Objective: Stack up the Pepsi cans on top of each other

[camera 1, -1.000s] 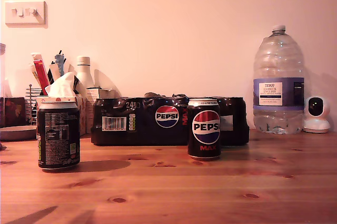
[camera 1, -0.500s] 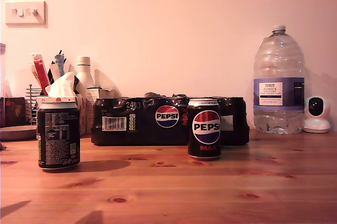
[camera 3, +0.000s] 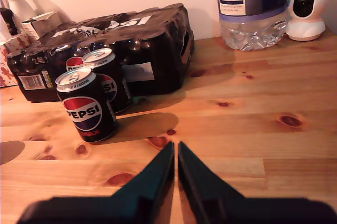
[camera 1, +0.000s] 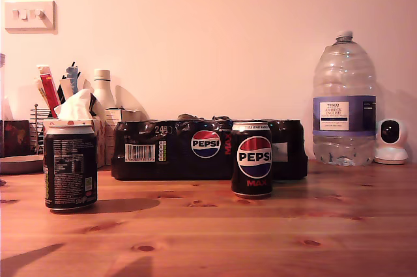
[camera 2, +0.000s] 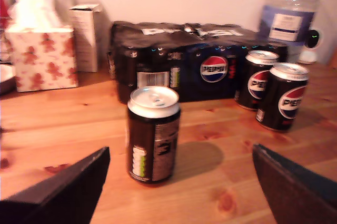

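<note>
Wrist views show you a third Pepsi can (camera 2: 256,79) hidden from ext. view; first end effector (camera 2: 181,182) apart, second end effector (camera 3: 176,168) together; cans unmoved.

Glossy black metal on the cans (camera 1: 70,167), silver rims catching the light. The table (camera 1: 273,231) is varnished wood, knotty and smooth, with a soft sheen. The multipack (camera 1: 166,148) wears crinkled, shiny plastic wrap. The water bottle (camera 1: 344,100) is clear ribbed plastic with a paper label. The tissue box (camera 2: 42,58) looks like printed card, though it's blurred.
</note>
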Available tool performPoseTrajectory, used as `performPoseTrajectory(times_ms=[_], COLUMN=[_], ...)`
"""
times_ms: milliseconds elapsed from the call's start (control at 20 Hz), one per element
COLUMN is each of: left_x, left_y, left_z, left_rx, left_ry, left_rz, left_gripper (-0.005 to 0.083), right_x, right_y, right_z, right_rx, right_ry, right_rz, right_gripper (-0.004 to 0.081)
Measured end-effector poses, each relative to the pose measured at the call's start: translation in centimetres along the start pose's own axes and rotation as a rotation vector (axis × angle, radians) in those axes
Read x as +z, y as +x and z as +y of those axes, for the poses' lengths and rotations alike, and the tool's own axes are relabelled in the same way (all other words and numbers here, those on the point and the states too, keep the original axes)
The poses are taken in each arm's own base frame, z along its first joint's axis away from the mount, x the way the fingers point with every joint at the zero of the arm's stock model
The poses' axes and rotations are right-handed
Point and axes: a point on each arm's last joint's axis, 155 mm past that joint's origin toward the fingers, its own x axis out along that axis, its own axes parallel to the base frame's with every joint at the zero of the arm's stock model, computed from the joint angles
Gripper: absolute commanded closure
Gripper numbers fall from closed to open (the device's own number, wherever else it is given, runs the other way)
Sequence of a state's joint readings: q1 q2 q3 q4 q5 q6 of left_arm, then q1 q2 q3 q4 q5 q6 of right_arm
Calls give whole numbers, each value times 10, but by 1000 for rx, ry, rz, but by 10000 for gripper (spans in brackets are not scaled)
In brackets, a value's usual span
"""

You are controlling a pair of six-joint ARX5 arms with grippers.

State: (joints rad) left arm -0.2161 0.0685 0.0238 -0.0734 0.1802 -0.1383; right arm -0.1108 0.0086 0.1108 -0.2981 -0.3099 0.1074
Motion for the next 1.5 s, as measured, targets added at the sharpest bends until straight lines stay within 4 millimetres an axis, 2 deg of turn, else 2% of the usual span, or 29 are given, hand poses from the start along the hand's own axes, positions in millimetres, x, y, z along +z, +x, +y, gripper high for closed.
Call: performPoseTrajectory(times_ms=[500,850,1100,1200,1350,1500], left_x=[-9,-19,-32,-34,-29,-33], left_y=[28,54,70,80,105,128], left_z=[2,8,22,24,20,24], left_rx=[-16,-18,-2,-18,-76,-84], left_ry=[3,82,91,88,90,99], left_rz=[55,66,81,84,70,79], left_gripper=[-11,-11,-11,-11,-11,-11], right_x=[0,0,-1,-1,-1,-1], right_y=[0,0,0,0,0,0], right_z=[3,3,4,4,4,6], right_rx=[14,14,22,22,22,32], right_ry=[24,24,24,24,24,24], right_rz=[2,2,3,3,3,3], right_gripper=[782,782,782,782,782,782])
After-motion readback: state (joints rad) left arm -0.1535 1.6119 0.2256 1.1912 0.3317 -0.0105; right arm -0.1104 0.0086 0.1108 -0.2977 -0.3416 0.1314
